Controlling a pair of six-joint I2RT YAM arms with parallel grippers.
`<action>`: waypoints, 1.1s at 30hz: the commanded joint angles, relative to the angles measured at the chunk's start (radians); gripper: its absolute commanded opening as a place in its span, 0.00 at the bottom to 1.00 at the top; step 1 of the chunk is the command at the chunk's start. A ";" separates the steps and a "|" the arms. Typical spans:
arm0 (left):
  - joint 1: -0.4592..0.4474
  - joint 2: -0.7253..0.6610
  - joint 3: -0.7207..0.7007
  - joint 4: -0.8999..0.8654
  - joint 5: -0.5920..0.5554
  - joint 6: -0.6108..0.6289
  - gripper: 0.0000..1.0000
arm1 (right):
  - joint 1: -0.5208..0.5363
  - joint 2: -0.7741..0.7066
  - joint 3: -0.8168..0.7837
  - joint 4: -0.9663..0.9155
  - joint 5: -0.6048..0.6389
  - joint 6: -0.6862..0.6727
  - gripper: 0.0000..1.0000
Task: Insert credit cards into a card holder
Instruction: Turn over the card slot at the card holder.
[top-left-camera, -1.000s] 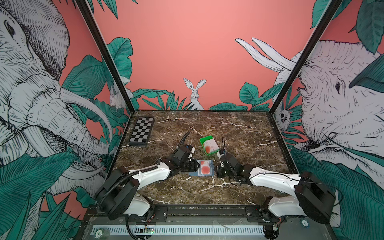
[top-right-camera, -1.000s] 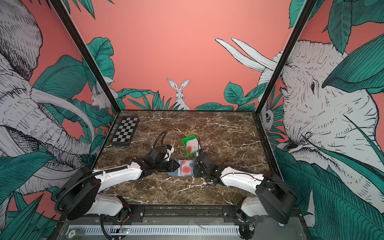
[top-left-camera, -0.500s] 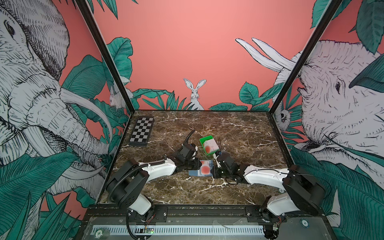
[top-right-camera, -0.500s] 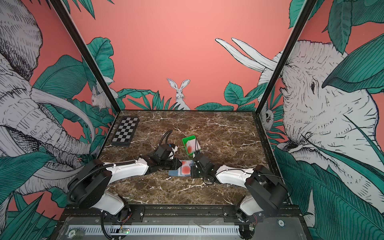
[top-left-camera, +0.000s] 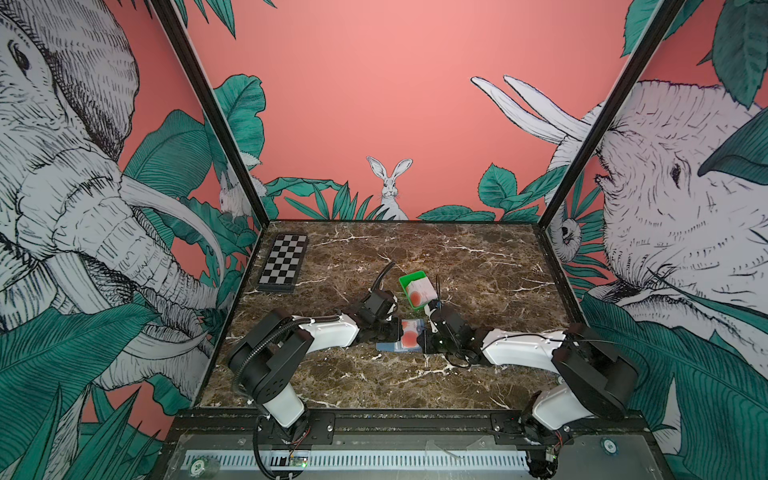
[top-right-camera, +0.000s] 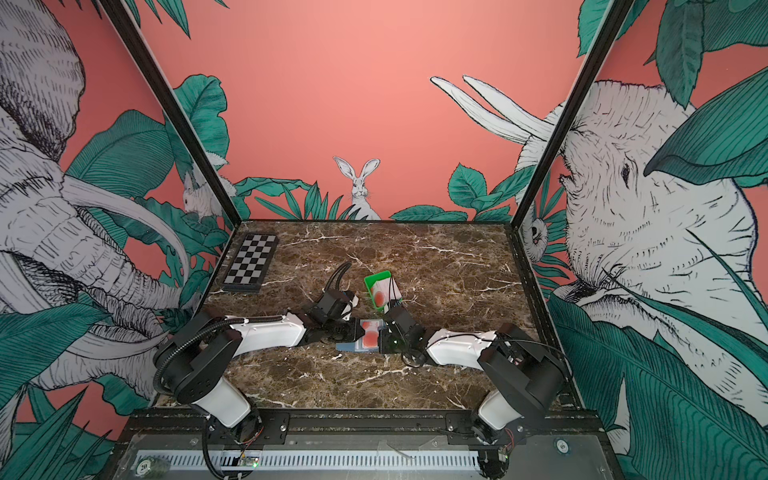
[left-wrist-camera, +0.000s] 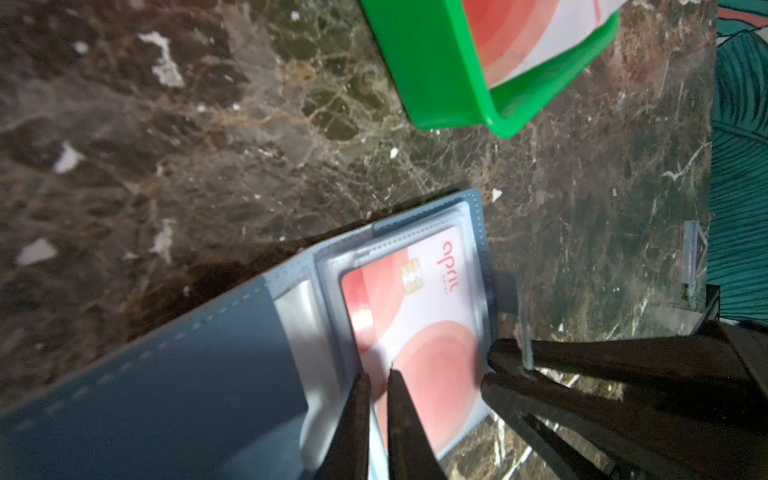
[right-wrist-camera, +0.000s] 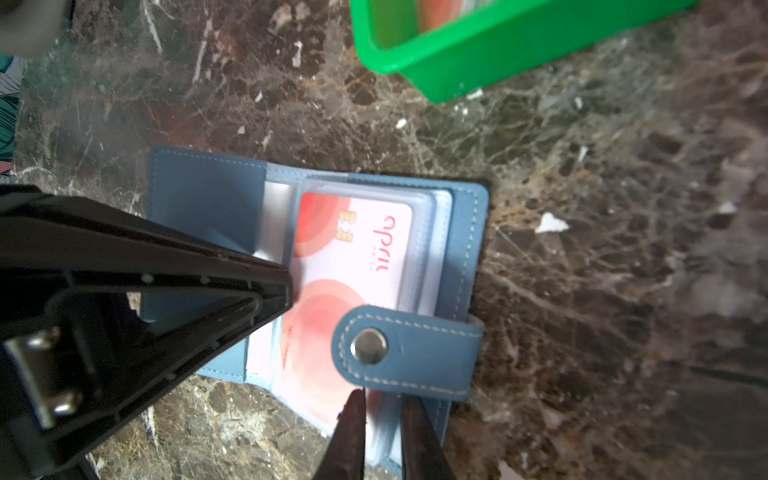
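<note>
The slate-blue card holder (top-left-camera: 390, 347) (top-right-camera: 347, 345) (right-wrist-camera: 208, 195) lies open on the marble at mid-table. A white credit card (right-wrist-camera: 353, 249) (left-wrist-camera: 436, 316) with red circles lies in its clear sleeves. My left gripper (left-wrist-camera: 377, 376) (top-left-camera: 397, 332) is closing on that card's long edge by the spine. From the opposite side, beside the snap tab (right-wrist-camera: 409, 349), my right gripper (right-wrist-camera: 382, 399) (top-right-camera: 381, 338) is part open at the sleeves' outer edge. More credit cards (top-left-camera: 419, 293) stand in the green tray (top-left-camera: 409, 279) (left-wrist-camera: 436, 83) just behind.
A checkerboard (top-left-camera: 284, 264) (top-right-camera: 250, 262) lies at the back left by the wall. The green tray (top-right-camera: 376, 276) (right-wrist-camera: 498, 50) sits a hand's width behind the holder. Both forearms lie low across the front half of the marble top.
The left arm has drawn in toward the holder and its jaws have narrowed onto the card's edge. The right gripper has moved in to the sleeves.
</note>
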 joint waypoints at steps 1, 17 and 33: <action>-0.005 -0.021 -0.005 0.000 -0.014 -0.001 0.12 | 0.004 -0.002 0.026 -0.001 0.032 0.004 0.17; -0.003 -0.005 -0.018 -0.026 -0.024 -0.018 0.03 | 0.005 0.041 0.062 -0.041 0.051 0.010 0.22; -0.003 0.022 -0.052 0.068 0.019 -0.056 0.02 | 0.004 0.066 0.061 0.069 -0.044 -0.006 0.22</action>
